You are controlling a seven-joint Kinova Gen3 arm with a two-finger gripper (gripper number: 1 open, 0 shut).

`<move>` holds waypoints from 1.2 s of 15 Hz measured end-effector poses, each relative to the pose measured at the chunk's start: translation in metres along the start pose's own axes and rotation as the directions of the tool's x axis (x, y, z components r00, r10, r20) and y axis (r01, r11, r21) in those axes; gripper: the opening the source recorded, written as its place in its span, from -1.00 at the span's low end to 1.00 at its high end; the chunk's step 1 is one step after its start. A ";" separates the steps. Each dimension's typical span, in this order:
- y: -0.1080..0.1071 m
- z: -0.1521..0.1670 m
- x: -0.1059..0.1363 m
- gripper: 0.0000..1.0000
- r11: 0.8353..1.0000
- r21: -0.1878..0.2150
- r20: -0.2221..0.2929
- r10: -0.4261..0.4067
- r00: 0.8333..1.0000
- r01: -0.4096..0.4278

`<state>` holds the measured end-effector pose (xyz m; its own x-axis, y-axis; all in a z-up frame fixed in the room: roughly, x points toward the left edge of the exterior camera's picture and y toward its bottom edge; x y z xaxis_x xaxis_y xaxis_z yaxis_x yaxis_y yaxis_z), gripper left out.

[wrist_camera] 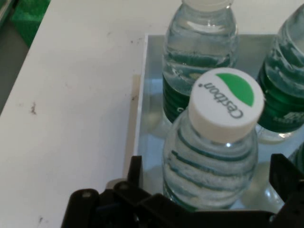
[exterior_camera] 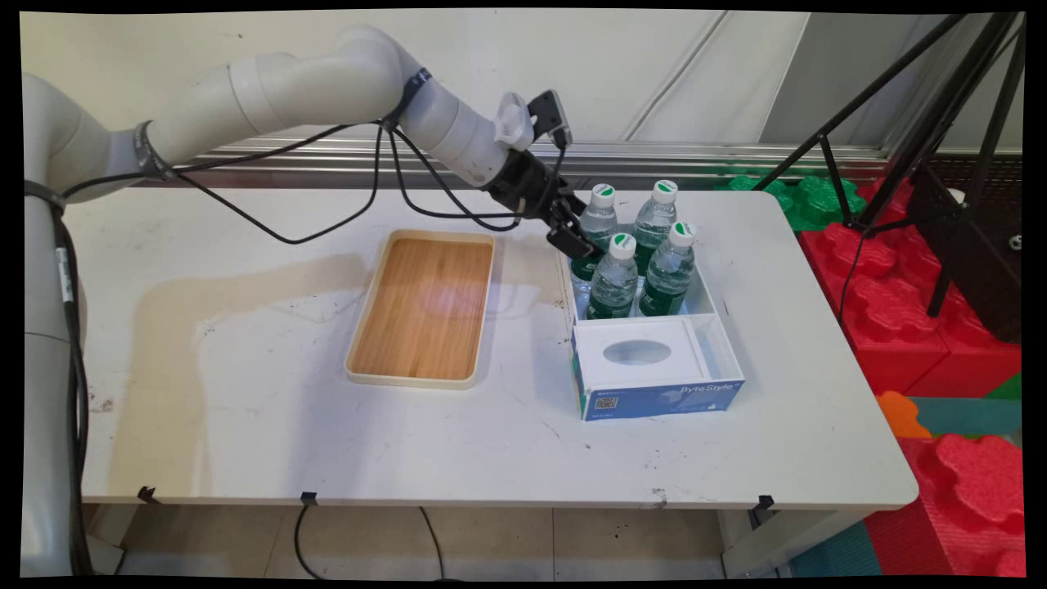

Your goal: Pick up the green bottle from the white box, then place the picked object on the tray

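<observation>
Between my fingers stands a water bottle, the far left one of four in a white box; my gripper is spread apart around it, one finger on each side, and I cannot tell whether either pad touches the plastic. From the hand view its white cap, with a green leaf mark and lettering, sits just ahead of me, above the ribbed clear body and green label. Past it another bottle stands close behind, and a third shows at the right edge. All four stand upright, packed in the box's far compartment, white caps up. The near compartment holds a white insert with an oval hole, and the box's near face is blue with white lettering. To the left of the box, a little apart, a shallow tray with a wooden floor and cream rim lies flat on the white table. My arm reaches in from the upper left with black cables looping below it. Beyond the table's right edge lie red and green foam blocks and a black tripod
</observation>
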<state>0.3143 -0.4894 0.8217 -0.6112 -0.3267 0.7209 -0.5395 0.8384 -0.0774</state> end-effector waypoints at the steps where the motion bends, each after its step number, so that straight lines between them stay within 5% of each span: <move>1: -0.001 0.004 0.000 1.00 1.000 -0.001 -0.001 -0.002 1.000 0.002; 10: -0.005 0.025 -0.001 1.00 1.000 -0.003 -0.012 -0.007 1.000 0.007; 11: -0.005 0.026 0.000 -1.00 1.000 -0.004 -0.016 -0.008 1.000 0.008; 18: -0.006 0.027 0.003 -1.00 1.000 -0.006 -0.035 -0.017 0.999 0.017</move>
<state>0.2999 -0.5078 0.8057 -0.5809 -0.3256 0.7460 -0.5464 0.8353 -0.0609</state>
